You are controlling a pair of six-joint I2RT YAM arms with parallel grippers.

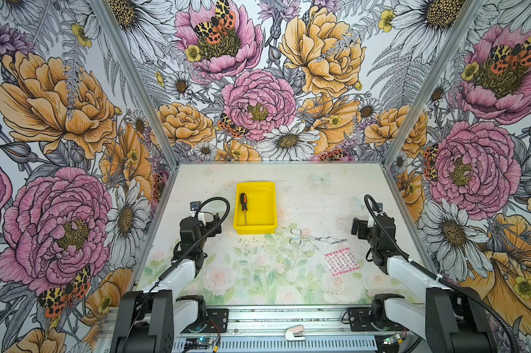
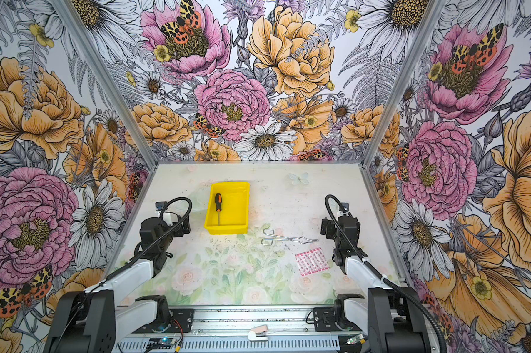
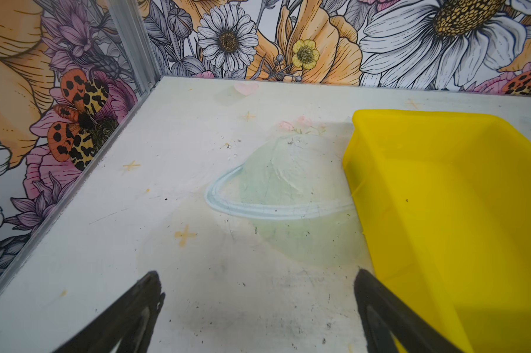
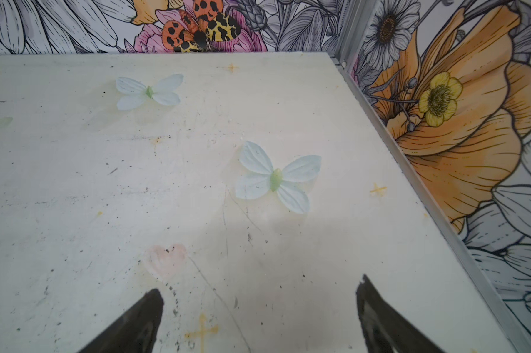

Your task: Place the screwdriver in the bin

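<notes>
In both top views the screwdriver [image 1: 243, 207] [image 2: 218, 207], with a black-and-orange handle and thin shaft, lies inside the yellow bin [image 1: 255, 229] [image 2: 226, 229] along its left side, handle toward the back wall. My left gripper [image 1: 207, 218] [image 2: 172, 223] [image 3: 256, 275] stands open and empty just left of the bin. In the left wrist view the bin's outer wall [image 3: 441, 183] runs beside one finger. My right gripper [image 1: 369, 224] [image 2: 337, 226] [image 4: 259, 284] is open over bare table near the right wall. The screwdriver is out of both wrist views.
Silver wire tongs [image 1: 316, 238] [image 2: 288, 239] lie right of the bin's front corner. A pink patterned packet [image 1: 341, 262] [image 2: 311, 262] lies nearer the front. A white-and-pink stapler [image 1: 294, 333] sits on the front rail. Flowered walls close in three sides.
</notes>
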